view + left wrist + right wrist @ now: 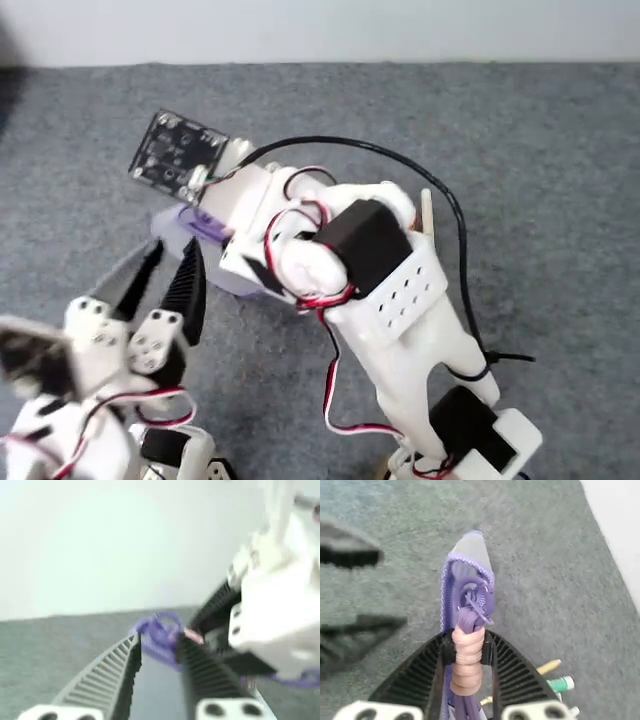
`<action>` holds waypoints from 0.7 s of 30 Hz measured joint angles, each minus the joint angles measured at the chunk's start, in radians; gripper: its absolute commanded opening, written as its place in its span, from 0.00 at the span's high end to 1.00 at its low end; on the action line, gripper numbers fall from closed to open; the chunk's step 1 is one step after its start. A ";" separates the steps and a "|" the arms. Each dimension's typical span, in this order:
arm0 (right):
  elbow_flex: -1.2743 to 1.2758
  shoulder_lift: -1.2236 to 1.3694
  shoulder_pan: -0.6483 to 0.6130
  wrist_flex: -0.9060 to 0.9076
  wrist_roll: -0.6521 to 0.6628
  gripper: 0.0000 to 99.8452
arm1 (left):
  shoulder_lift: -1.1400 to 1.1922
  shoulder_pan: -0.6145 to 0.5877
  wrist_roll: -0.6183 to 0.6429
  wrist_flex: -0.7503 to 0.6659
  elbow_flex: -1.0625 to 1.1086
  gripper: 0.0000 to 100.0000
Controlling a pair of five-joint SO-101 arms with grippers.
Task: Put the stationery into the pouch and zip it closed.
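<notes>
From above, the left gripper (174, 246) is partly open, its tips just beside the purple pouch (185, 222), which is half hidden under the other arm. Its own wrist camera shows those fingers apart, with the pouch just ahead. From the right wrist, the right gripper (467, 645) is pinched onto the pouch's pink zip pull (467, 662), with pens (557, 682) lying near.

The black, ribbed right gripper (468, 642) pinches a pale pink ridged zipper pull (468, 666). The purple fabric pouch (466, 562) rises just ahead of its fingertips. A green-capped pen (561, 684) lies beside one finger.
</notes>
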 measured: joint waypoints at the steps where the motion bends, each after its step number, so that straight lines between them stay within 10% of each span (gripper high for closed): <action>1: 0.000 0.000 -0.015 0.000 -0.005 0.99 | 0.000 -0.021 0.000 0.003 -0.012 0.79; 21: 0.038 -0.015 -0.048 0.000 -0.054 0.99 | -0.002 -0.324 -0.035 0.003 0.100 0.79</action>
